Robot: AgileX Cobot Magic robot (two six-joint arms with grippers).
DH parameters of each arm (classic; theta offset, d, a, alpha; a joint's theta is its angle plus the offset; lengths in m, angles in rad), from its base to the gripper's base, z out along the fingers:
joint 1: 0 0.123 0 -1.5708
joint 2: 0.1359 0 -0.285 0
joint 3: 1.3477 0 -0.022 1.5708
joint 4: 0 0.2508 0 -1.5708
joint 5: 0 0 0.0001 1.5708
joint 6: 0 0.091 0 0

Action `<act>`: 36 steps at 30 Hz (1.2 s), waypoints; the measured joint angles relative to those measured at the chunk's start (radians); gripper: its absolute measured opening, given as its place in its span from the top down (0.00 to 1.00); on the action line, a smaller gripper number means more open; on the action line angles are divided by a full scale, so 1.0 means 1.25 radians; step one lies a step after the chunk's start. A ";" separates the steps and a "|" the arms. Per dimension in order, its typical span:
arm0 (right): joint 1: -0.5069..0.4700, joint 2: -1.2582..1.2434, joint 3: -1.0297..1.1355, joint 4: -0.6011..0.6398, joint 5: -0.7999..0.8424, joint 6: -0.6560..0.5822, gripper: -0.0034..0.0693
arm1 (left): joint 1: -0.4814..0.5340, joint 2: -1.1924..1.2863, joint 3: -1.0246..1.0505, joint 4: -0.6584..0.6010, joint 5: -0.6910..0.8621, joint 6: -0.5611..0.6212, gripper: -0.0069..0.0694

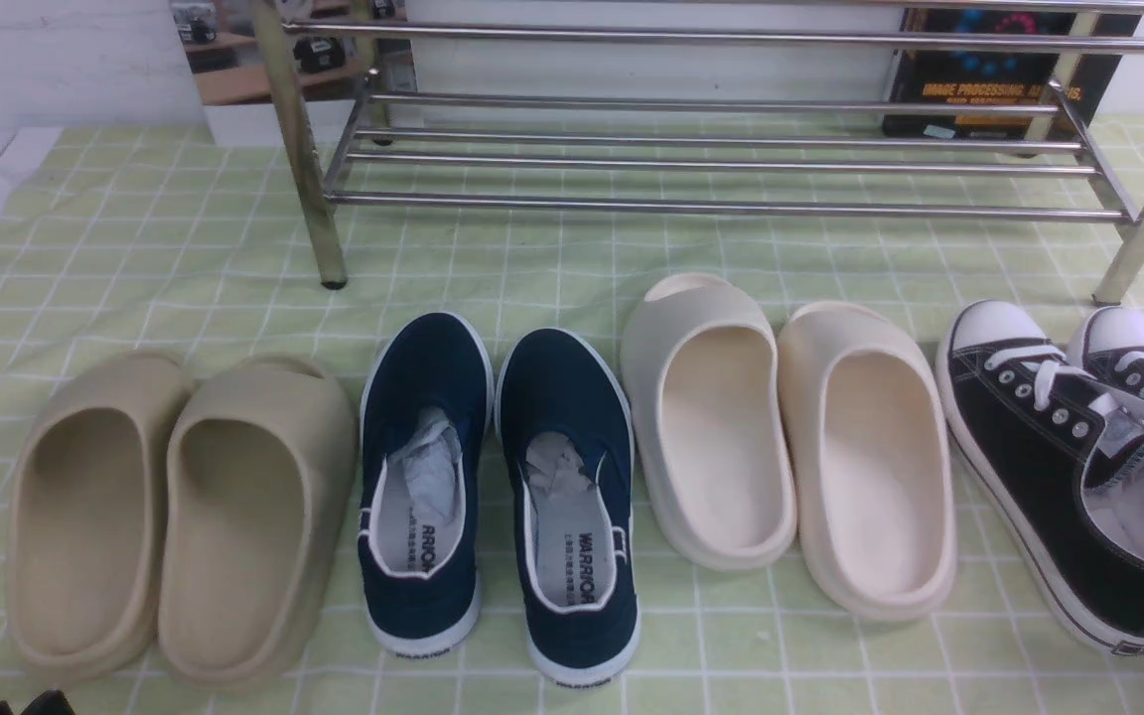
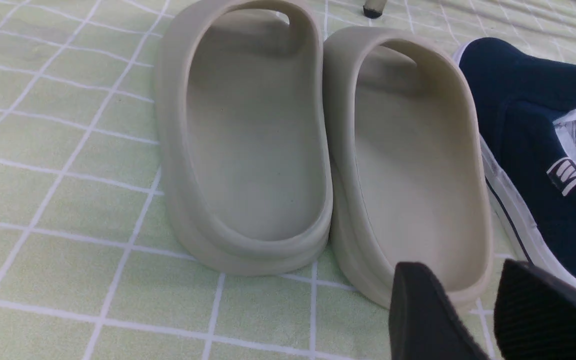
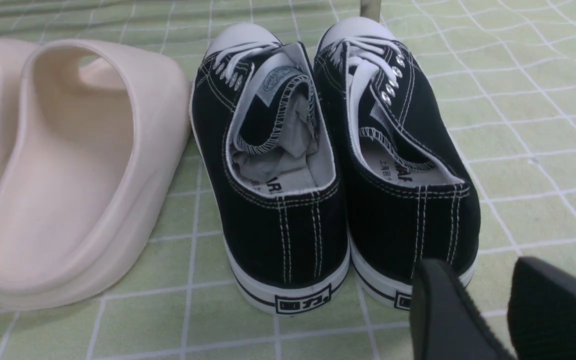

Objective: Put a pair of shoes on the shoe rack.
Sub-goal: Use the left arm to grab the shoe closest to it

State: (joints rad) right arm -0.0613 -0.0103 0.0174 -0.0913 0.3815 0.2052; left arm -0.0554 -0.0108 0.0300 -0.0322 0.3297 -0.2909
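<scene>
**Tan slides not yet picked up, both grippers empty**

The navy shoes sit side by side on the cloth, toes toward the shoe rack, which stands well beyond both grippers. The left gripper, fingers spread on nothing, hovers at the heel of the tan slides, the nearer navy shoe just beside it. The right gripper, also spread, faces the black sneakers. This looks like the reach step. Next, the left fingers need to shift over a tan slide's heel and pinch it.

obstacles: navy shoes beside beige slides | free: cloth before rack
</scene>
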 joint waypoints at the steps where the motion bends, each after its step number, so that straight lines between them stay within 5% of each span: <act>1: 0.000 0.000 0.000 0.000 0.000 0.000 0.62 | 0.000 0.000 0.000 -0.029 -0.018 0.000 0.60; 16: 0.000 0.000 0.000 0.000 0.000 0.000 0.62 | 0.000 0.000 0.000 -0.126 -0.042 0.000 0.60; 20: 0.000 0.000 0.000 0.000 0.000 0.000 0.62 | 0.000 0.000 0.000 -0.289 -0.060 -0.016 0.60; 24: 0.000 0.000 0.000 0.000 0.000 -0.001 0.62 | 0.000 0.000 0.000 -0.586 -0.094 -0.075 0.60; 27: 0.000 0.000 0.000 0.000 0.000 -0.001 0.62 | 0.000 0.000 0.000 -0.717 -0.115 -0.080 0.60; 36: 0.000 0.000 0.000 0.000 0.000 -0.001 0.62 | 0.000 0.000 0.000 -0.804 -0.154 -0.081 0.60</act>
State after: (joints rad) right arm -0.0613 -0.0103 0.0174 -0.0913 0.3815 0.2042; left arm -0.0554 -0.0108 0.0300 -1.0374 0.1374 -0.3919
